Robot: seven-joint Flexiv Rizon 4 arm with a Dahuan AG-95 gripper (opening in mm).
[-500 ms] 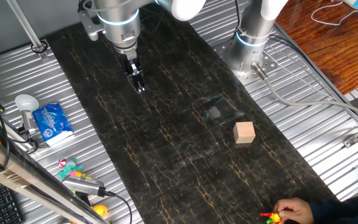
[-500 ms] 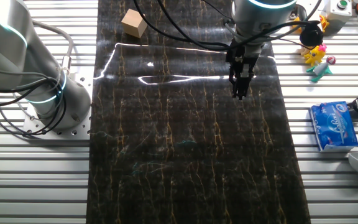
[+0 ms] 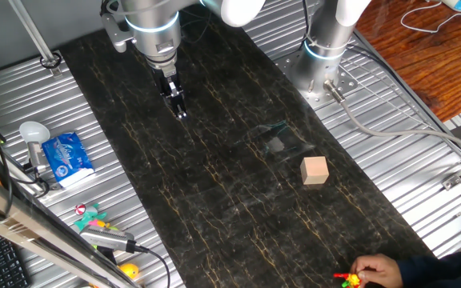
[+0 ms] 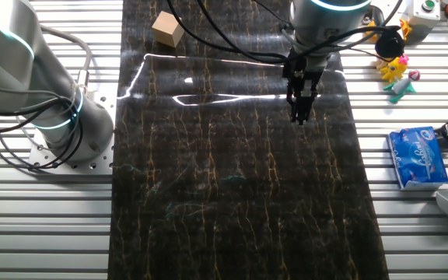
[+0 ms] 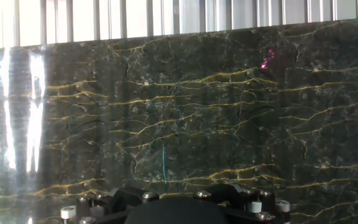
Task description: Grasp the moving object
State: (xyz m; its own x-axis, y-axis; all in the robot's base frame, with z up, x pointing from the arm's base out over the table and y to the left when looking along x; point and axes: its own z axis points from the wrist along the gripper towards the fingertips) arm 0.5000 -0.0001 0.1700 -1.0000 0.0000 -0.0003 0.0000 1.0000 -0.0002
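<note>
The moving object [image 3: 347, 279], a tiny red, yellow and green toy figure, is at the near right corner of the dark marble-pattern mat, held in a person's hand [image 3: 374, 270]. It does not show in the other fixed view or in the hand view. My gripper [image 3: 181, 113] hangs over the far left part of the mat, far from the toy, and it also shows in the other fixed view [image 4: 299, 117]. Its fingers look pressed together with nothing between them. The hand view shows only bare mat [image 5: 185, 118] and ribbed metal; the fingertips are out of sight there.
A tan wooden cube [image 3: 314, 170] sits on the mat between gripper and toy, and shows in the other fixed view [image 4: 166, 29]. A pink-and-teal toy [image 3: 90, 214], a blue packet [image 3: 66, 157] and a spoon [image 3: 33, 132] lie on the ribbed metal at the left. A second arm's base [image 3: 322, 56] stands at the right.
</note>
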